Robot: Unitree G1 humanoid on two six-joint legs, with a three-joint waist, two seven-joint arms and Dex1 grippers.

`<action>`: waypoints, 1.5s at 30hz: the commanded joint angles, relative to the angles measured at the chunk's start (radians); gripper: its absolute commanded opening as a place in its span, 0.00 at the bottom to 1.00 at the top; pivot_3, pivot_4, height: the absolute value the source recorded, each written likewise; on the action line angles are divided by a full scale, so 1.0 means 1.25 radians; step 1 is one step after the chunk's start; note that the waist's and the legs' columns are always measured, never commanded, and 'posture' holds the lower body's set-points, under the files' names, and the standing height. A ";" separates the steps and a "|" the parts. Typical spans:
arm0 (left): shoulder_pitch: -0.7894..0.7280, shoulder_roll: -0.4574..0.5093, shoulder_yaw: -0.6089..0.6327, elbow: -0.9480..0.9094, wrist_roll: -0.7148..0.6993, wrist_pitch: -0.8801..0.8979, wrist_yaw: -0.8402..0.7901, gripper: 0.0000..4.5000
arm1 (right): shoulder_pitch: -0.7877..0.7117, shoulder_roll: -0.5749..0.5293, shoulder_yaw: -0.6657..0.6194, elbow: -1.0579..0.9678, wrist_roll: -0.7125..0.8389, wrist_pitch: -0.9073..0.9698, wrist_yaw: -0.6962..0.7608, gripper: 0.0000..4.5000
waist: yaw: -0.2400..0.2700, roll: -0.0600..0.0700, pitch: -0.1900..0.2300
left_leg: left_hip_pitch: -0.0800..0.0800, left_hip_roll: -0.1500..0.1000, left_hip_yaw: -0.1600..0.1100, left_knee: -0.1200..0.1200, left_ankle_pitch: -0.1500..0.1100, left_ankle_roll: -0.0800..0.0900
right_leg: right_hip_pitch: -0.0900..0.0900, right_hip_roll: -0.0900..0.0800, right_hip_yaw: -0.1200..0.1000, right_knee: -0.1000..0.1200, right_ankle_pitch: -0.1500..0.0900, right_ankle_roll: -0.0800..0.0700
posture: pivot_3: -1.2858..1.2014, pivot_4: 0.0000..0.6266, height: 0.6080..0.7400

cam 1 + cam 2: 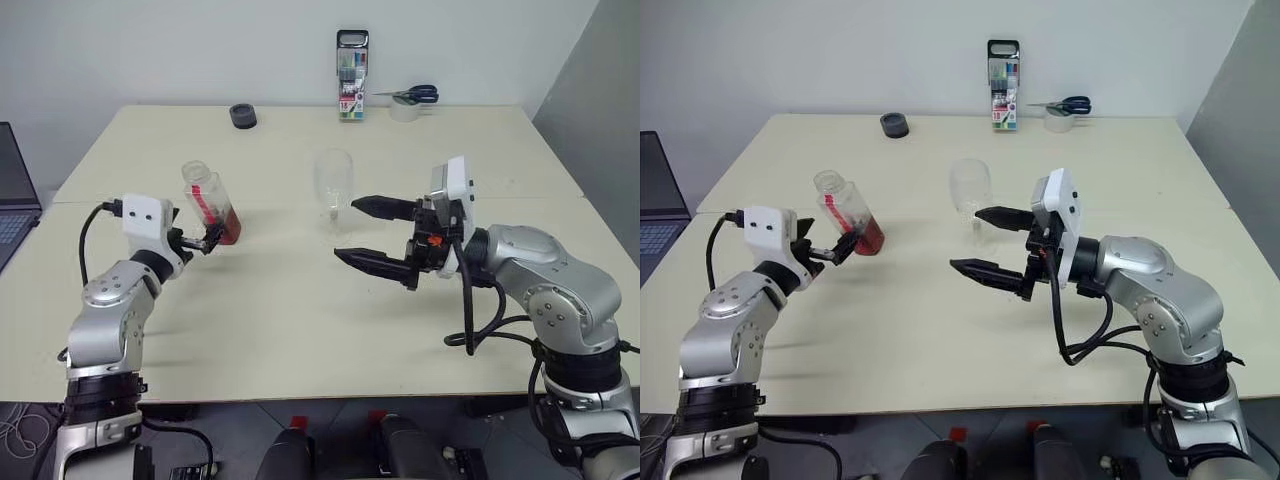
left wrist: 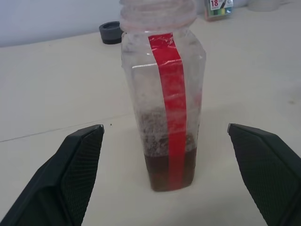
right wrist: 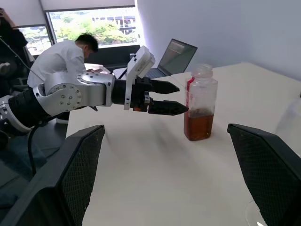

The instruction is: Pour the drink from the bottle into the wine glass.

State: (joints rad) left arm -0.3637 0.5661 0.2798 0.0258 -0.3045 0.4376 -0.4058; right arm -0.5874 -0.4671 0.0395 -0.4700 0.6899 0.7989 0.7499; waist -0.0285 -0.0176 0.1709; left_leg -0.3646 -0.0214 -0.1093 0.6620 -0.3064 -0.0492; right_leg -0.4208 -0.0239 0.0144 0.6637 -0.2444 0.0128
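Jaws of left gripper (image 3: 170,98) spread just short of bottle (image 3: 200,104)

The bottle (image 1: 211,203) stands upright on the table, uncapped — clear plastic with a red strip. The drink (image 2: 168,172) fills only its base. The wine glass (image 1: 334,187) stands upright nearby — empty.

walls (image 1: 150,50): white | table (image 1: 300,330): cream | window (image 3: 94,21): possibly daylit

Open table (image 1: 280,330) is left between bottle (image 1: 210,205) at nine o'clock and wine glass (image 1: 334,187) at twelve, while the far edge is lined by a marker pack (image 1: 352,75), tape roll (image 1: 243,116) and scissors (image 1: 408,96).
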 commanded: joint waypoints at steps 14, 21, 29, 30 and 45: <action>-0.190 -0.003 -0.050 0.294 0.073 -0.173 -0.060 1.00 | -0.003 -0.002 -0.043 -0.063 0.070 0.031 -0.083 0.99 | 0.000 0.000 0.000 | 0.000 0.000 0.000 0.000 0.000 0.000 | 0.000 0.000 0.000 0.000 0.000 0.000 | 0.52 0.24 1.00; -0.267 -0.043 -0.070 0.440 0.094 -0.263 -0.051 1.00 | -0.003 -0.004 -0.051 -0.079 0.089 0.049 -0.125 0.99 | 0.000 0.000 0.000 | 0.000 0.000 0.000 0.000 0.000 0.000 | -0.001 0.000 0.000 0.000 0.000 0.000 | 0.52 0.24 1.00; -0.311 -0.050 -0.061 0.556 0.108 -0.348 -0.040 0.66 | -0.003 -0.006 -0.066 -0.080 0.108 0.060 -0.162 1.00 | -0.001 0.000 0.000 | -0.001 -0.001 0.000 0.000 0.000 0.000 | -0.001 0.000 0.000 0.001 0.000 0.000 | 0.52 0.24 1.00; -0.313 -0.049 -0.062 0.562 0.109 -0.351 -0.041 0.60 | -0.004 -0.007 -0.066 -0.079 0.109 0.060 -0.163 1.00 | -0.001 0.000 0.000 | -0.001 -0.001 0.000 0.000 0.000 0.000 | -0.001 0.000 0.000 0.001 0.000 0.000 | 0.52 0.24 1.00; -0.396 -0.020 -0.195 0.523 0.231 -0.430 -0.112 0.36 | 0.019 -0.025 -0.040 -0.097 -0.011 -0.044 -0.192 1.00 | 0.001 -0.001 0.000 | -0.001 -0.001 0.001 0.001 0.000 0.000 | -0.001 0.000 -0.001 0.001 0.000 0.000 | 0.52 0.24 1.00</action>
State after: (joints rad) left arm -0.7813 0.5230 0.0508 0.7304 -0.0386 -0.0532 -0.5282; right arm -0.5593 -0.5014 -0.0068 -0.5597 0.7134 0.7975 0.5230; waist -0.0267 -0.0188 0.1709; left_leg -0.3669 -0.0231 -0.1081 0.6634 -0.3065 -0.0490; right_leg -0.4217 -0.0228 0.0123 0.6646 -0.2442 0.0131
